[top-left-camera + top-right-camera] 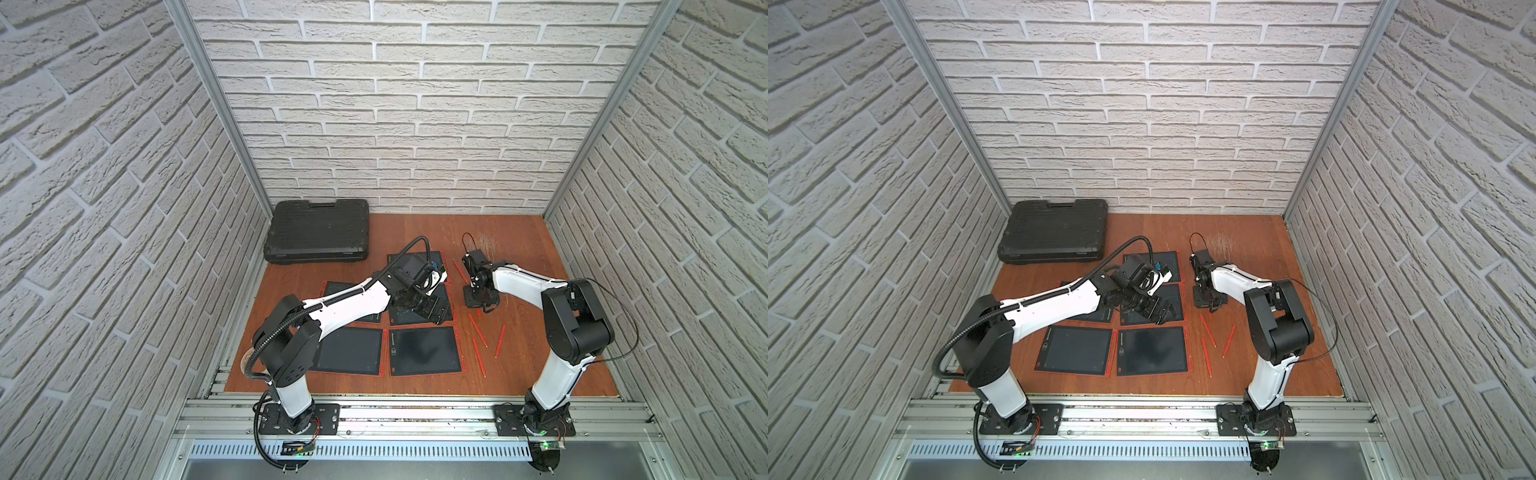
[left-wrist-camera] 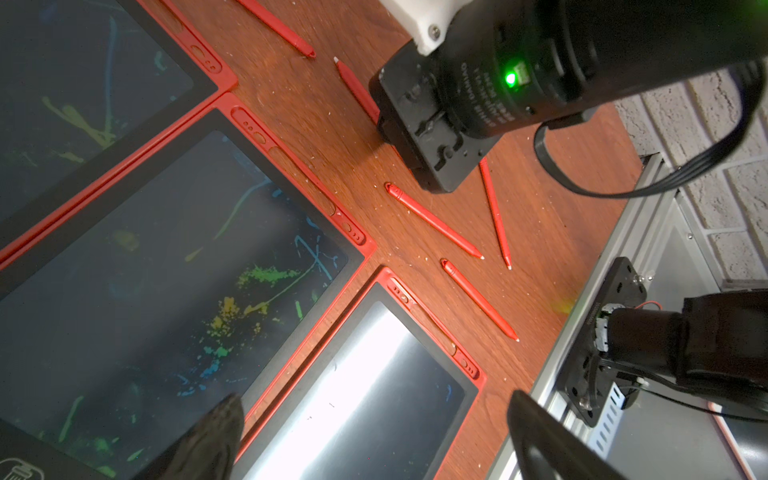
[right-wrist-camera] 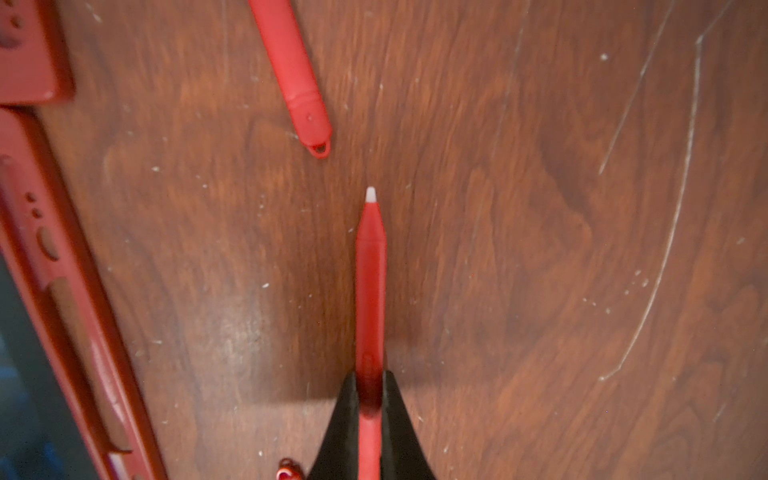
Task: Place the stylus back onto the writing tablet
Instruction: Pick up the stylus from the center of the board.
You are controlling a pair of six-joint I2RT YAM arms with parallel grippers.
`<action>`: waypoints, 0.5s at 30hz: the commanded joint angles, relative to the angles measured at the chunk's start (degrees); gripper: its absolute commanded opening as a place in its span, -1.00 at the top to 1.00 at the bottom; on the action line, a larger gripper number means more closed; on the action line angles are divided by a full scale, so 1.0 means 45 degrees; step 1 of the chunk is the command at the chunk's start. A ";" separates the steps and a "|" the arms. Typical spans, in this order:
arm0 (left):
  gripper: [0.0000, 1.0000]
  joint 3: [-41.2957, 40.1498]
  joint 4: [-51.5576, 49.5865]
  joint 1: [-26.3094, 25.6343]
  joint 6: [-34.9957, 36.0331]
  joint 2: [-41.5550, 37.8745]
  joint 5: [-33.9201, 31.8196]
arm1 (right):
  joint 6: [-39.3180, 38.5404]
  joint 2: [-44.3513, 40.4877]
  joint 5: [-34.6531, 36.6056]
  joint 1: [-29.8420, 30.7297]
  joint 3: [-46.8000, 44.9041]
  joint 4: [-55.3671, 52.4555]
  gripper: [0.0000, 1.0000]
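Red plastic stylus [image 3: 371,270], white-tipped — we pinch it in our right claw [image 3: 370,380] over the brown wooden worktop [image 3: 540,208]; our left claw [image 2: 374,401] gapes wide above a red-framed writing tablet [image 2: 166,270].

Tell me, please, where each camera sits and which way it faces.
Top views: high above the front rail, looking down toward the back wall at the table; left arm and right arm show whole.
Right wrist: on the right arm, close over the table, looking along the stylus held by the shut right end effector.
Left wrist: on the left arm, over the tablets, facing the right end effector; the open left end effector shows.
Shared: both wrist views show that stylus.
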 commanded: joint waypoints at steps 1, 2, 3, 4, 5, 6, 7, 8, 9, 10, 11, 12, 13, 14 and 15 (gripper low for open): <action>-0.96 0.0376 -0.0064 -0.0100 0.0174 0.0123 0.0073 | -0.0196 -0.0168 -0.0291 -0.0048 -0.0183 0.0079 0.81; -0.96 0.0373 -0.0074 -0.0110 0.0182 0.0118 0.0076 | -0.0218 -0.0243 -0.0290 -0.0058 -0.0215 0.0062 0.80; -0.96 0.0362 -0.0089 -0.0108 0.0188 0.0137 0.0073 | -0.0240 -0.0323 -0.0344 -0.0057 -0.0239 0.0062 0.81; -0.96 0.0380 -0.0088 -0.0110 0.0199 0.0146 0.0068 | -0.0238 -0.0418 -0.0418 -0.0053 -0.0276 0.0072 0.81; -0.96 0.0382 -0.0105 -0.0109 0.0193 0.0169 0.0048 | -0.0240 -0.0496 -0.0499 -0.0039 -0.0326 0.0096 0.81; -0.96 0.0400 -0.0122 -0.0102 0.0191 0.0195 0.0043 | -0.0220 -0.0600 -0.0583 -0.0039 -0.0386 0.0140 0.81; -0.96 0.0404 -0.0123 -0.0110 0.0199 0.0211 0.0063 | -0.0219 -0.0689 -0.0637 -0.0038 -0.0426 0.0181 0.81; -0.96 0.0401 -0.0123 -0.0105 0.0179 0.0229 0.0063 | -0.0209 -0.0757 -0.0690 -0.0038 -0.0469 0.0185 0.81; -0.97 0.0401 -0.0123 -0.0095 0.0168 0.0241 0.0079 | -0.0201 -0.0806 -0.0711 -0.0038 -0.0474 0.0168 0.82; -0.96 0.0401 -0.0127 -0.0095 0.0176 0.0242 0.0087 | -0.0201 -0.0832 -0.0713 -0.0039 -0.0477 0.0160 0.82; -0.96 0.0401 -0.0123 -0.0106 0.0175 0.0228 0.0086 | -0.0201 -0.0871 -0.0705 -0.0038 -0.0472 0.0151 0.83; -0.96 0.0414 -0.0118 -0.0105 0.0168 0.0217 0.0088 | -0.0220 -0.0910 -0.0712 -0.0029 -0.0474 0.0127 0.84; -0.96 0.0401 -0.0122 -0.0109 0.0183 0.0213 0.0070 | -0.0220 -0.0949 -0.0712 -0.0014 -0.0482 0.0103 0.84; -0.96 0.0403 -0.0124 -0.0104 0.0172 0.0215 0.0066 | -0.0219 -0.1009 -0.0704 -0.0004 -0.0479 0.0101 0.85; -0.96 0.0403 -0.0127 -0.0107 0.0169 0.0217 0.0058 | -0.0223 -0.1063 -0.0713 -0.0009 -0.0469 0.0067 0.85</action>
